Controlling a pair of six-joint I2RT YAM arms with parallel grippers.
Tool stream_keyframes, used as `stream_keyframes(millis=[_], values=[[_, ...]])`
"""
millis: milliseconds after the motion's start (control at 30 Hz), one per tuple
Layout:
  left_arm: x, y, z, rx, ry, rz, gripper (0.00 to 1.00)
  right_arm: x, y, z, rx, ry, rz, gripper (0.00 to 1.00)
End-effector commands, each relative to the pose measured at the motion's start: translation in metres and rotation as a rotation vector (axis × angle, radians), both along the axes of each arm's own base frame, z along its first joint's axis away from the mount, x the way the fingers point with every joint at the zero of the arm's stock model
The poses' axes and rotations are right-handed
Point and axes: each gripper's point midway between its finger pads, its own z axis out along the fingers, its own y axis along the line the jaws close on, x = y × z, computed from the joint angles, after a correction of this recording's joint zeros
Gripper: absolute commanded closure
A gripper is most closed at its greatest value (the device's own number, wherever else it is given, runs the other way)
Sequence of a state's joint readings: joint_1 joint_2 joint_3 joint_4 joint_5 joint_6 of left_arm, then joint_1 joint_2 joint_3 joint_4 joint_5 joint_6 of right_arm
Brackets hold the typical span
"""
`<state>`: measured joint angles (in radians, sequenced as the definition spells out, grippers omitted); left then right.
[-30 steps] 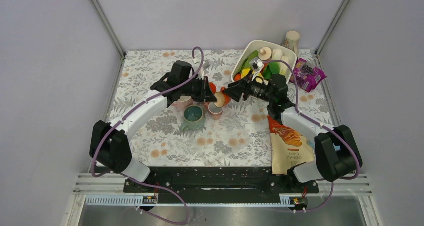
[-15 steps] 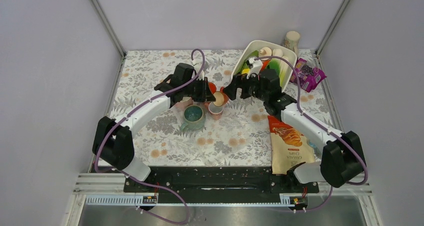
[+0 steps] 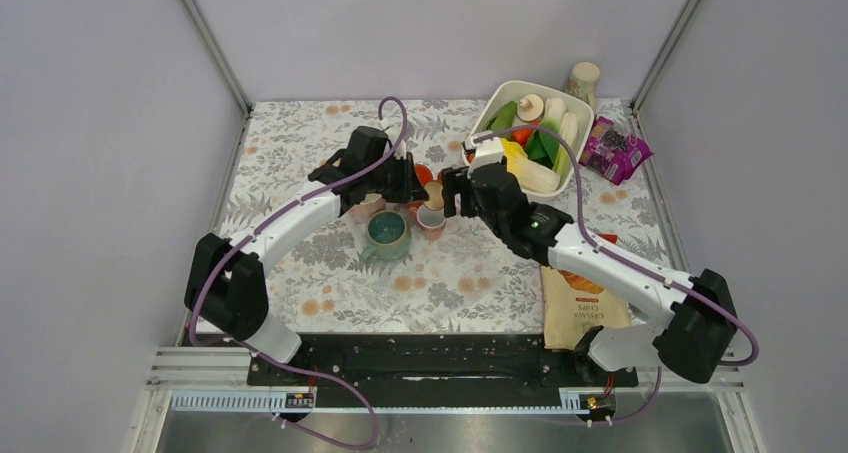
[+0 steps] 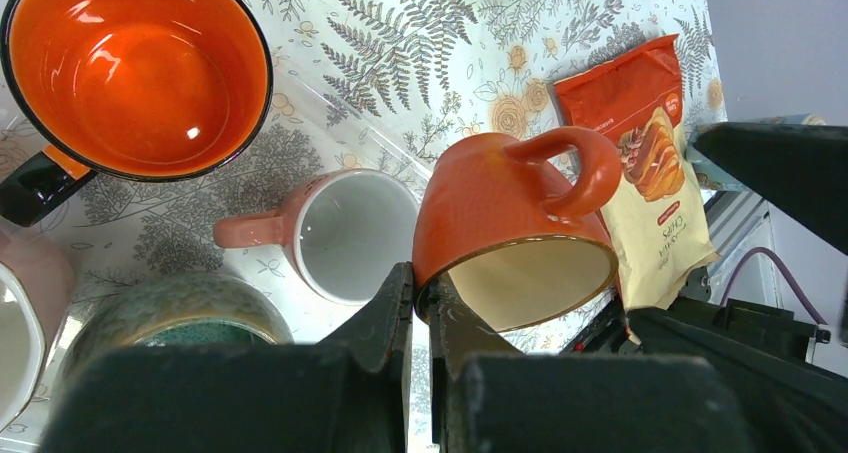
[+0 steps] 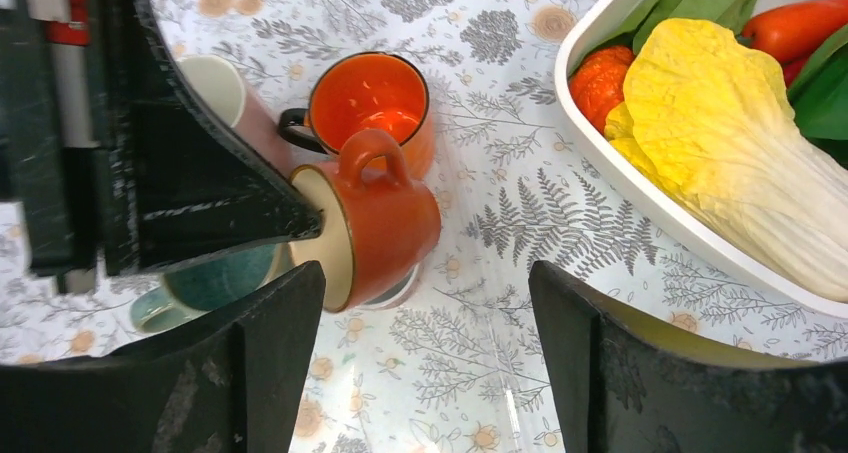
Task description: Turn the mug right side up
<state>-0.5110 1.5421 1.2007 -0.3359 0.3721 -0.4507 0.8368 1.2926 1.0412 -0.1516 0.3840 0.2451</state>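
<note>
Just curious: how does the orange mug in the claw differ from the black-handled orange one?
The held mug is tipped sideways, its rim pinched by the left gripper; the black-handled mug stands upright on the table. The held mug is cream inside with an orange handle; the black-handled mug is orange inside. Both are orange outside.

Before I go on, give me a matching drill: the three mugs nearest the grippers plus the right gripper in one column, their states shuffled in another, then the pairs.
Column one
1. orange ceramic mug with cream inside
2. ceramic mug with black rim and handle
3. small pink ceramic mug
4. right gripper

Column two
A. open, holding nothing
B. upright on the table, white inside
C. tipped on its side, rim pinched by the left gripper
D. upright on the table, glossy orange inside

Pairs: 1-C, 2-D, 3-B, 4-A
</note>
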Motion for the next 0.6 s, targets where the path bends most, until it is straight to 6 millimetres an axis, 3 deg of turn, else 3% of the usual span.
stream_keyframes(millis=[0,200,333,467,533,567], values=[[0.007,-0.005,0.044,-0.082,-0.104,0.017,1.00,0.018,0.005,0.004,-0.029,-0.005,-0.073,0.16],[0.006,-0.004,0.046,-0.085,-0.106,0.017,1.00,0.026,0.020,-0.002,-0.027,0.021,-0.065,0.24],[0.003,-0.002,0.055,-0.095,-0.127,0.014,1.00,0.035,0.007,-0.020,-0.142,0.026,-0.131,0.49],[-0.004,-0.003,0.067,-0.106,-0.173,-0.029,1.00,0.038,0.007,-0.024,-0.198,0.027,-0.118,0.90],[-0.014,-0.005,0.070,-0.116,-0.171,-0.088,1.00,0.037,0.007,-0.017,-0.214,0.011,-0.096,1.00],[-0.021,-0.006,0.072,-0.117,-0.173,-0.126,0.94,0.037,0.005,-0.012,-0.232,-0.004,-0.082,1.00]])
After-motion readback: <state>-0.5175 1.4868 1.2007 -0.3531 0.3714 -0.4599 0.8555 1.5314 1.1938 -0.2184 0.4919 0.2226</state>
